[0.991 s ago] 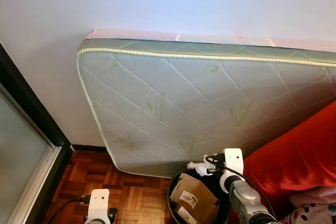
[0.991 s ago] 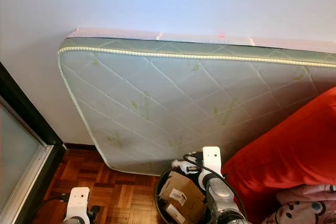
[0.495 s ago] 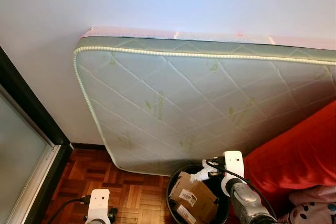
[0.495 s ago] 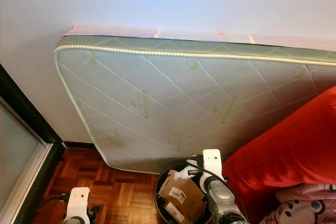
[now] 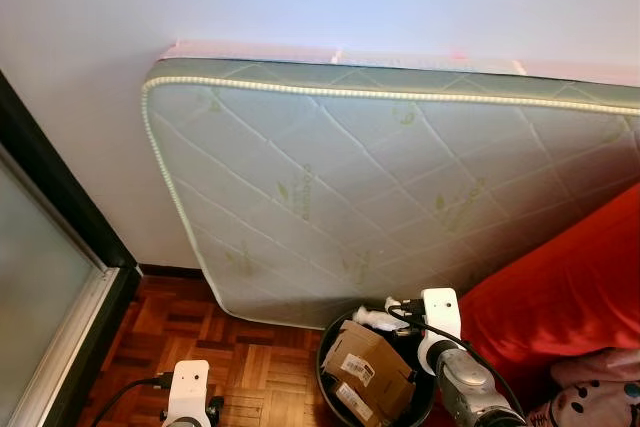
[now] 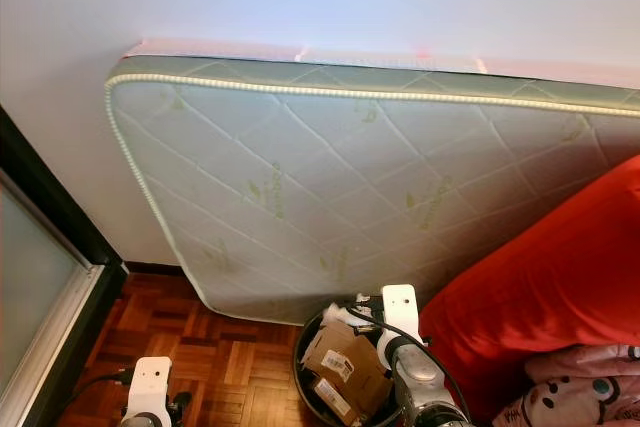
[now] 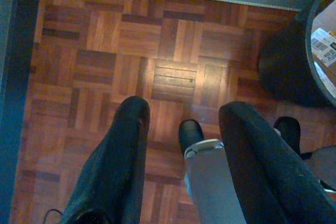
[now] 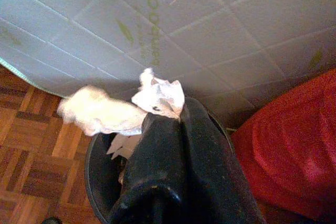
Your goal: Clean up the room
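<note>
**Letting the tissue go over the bin**

Since a second ago, the head camera is tilting a little, so the mattress [image 5: 400, 187] is sitting slightly differently in the picture, while the right end effector [image 8: 168, 109] is staying above the black bin [image 5: 328, 387] with the crumpled white tissue [image 8: 123, 106] in it. The two black fingers are pressed together on the tissue, and most of the paper is hanging out to one side of them, over the rim of the bin and partly over the parquet floor [image 7: 105, 51].

Inside the bin a cardboard box [image 5: 368, 372] is already lying and taking much of the room. The left end effector [image 7: 181, 124] is hanging idle near the floor with its fingers spread and nothing between them.

To do this step well, I think the right arm is needing to move a little more toward the middle of the bin before opening, because the loose end of the tissue seems to be reaching past the rim. Light paper may drift or catch on the box and slide out. Lowering the wrist closer to the opening and then opening fully seems the safer way. The red cover [image 5: 570, 297] is just beside the bin, so the arm should not swing toward it.
</note>
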{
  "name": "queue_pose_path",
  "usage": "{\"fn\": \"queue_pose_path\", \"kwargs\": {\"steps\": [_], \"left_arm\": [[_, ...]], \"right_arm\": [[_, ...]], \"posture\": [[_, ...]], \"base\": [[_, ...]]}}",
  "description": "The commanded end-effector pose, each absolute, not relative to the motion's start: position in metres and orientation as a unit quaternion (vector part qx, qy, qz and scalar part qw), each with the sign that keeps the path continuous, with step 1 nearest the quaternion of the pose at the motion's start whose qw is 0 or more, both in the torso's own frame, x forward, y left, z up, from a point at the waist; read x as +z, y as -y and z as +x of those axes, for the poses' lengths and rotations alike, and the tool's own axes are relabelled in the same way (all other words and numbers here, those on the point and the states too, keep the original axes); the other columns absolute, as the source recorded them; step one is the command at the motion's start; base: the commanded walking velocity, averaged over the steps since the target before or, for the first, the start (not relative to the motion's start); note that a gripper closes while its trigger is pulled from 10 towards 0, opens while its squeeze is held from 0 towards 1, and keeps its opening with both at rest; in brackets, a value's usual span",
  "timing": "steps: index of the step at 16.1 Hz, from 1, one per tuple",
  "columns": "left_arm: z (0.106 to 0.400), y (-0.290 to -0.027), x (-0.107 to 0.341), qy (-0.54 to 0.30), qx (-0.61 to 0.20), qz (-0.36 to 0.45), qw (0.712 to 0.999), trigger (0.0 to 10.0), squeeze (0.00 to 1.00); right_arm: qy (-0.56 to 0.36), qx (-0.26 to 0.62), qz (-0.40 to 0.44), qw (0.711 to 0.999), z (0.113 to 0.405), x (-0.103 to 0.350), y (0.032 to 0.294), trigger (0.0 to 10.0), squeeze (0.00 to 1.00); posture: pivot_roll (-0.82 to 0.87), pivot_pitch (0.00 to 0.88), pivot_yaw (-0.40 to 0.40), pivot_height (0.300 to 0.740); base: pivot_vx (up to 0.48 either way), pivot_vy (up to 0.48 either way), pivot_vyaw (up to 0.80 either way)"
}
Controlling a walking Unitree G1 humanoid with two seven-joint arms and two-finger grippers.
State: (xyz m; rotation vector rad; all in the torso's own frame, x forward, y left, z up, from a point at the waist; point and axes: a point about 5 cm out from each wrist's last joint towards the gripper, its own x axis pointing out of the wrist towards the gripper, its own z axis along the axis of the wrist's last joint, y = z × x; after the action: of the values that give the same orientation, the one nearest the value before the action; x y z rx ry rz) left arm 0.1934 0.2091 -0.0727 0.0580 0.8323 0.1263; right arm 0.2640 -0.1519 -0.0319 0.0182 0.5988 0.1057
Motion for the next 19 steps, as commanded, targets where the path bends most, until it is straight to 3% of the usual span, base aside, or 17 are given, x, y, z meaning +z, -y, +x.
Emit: {"fn": "queue_pose_path", "kwargs": {"steps": [1, 4, 12, 15, 19], "left_arm": [[0.1886, -0.2079, -0.0754, -0.409, 0.057, 0.026, 0.910, 10.0, 0.00], [0.1880, -0.2080, -0.0756, -0.410, 0.057, 0.026, 0.910, 10.0, 0.00], [0.1882, -0.2074, -0.0757, -0.410, 0.058, 0.025, 0.910, 10.0, 0.00], [0.1883, -0.2075, -0.0757, -0.411, 0.058, 0.025, 0.910, 10.0, 0.00], [0.1879, -0.2083, -0.0758, -0.411, 0.059, 0.026, 0.909, 10.0, 0.00]], "right_arm": [[-0.304, 0.051, 0.005, 0.951, 0.2612, -0.0346, 0.1529, 10.0, 0.00], [-0.309, 0.056, -0.003, 0.950, 0.2608, -0.0353, 0.1513, 10.0, 0.00], [-0.314, 0.057, -0.004, 0.948, 0.2606, -0.0359, 0.1513, 10.0, 0.00], [-0.304, 0.057, 0.008, 0.951, 0.2605, -0.0351, 0.1502, 10.0, 0.00], [-0.304, 0.057, 0.009, 0.951, 0.2609, -0.0349, 0.1498, 10.0, 0.00]], "posture": [[-0.07, 0.086, -0.062, 0.690], [-0.06, 0.087, -0.063, 0.665], [-0.06, 0.087, -0.065, 0.665], [-0.06, 0.088, -0.065, 0.632], [-0.06, 0.088, -0.065, 0.632]], "base": [[0.000, 0.000, 0.00], [0.000, 0.000, 0.00], [0.000, 0.000, 0.00], [0.000, 0.000, 0.00], [0.000, 0.000, 0.00]]}}
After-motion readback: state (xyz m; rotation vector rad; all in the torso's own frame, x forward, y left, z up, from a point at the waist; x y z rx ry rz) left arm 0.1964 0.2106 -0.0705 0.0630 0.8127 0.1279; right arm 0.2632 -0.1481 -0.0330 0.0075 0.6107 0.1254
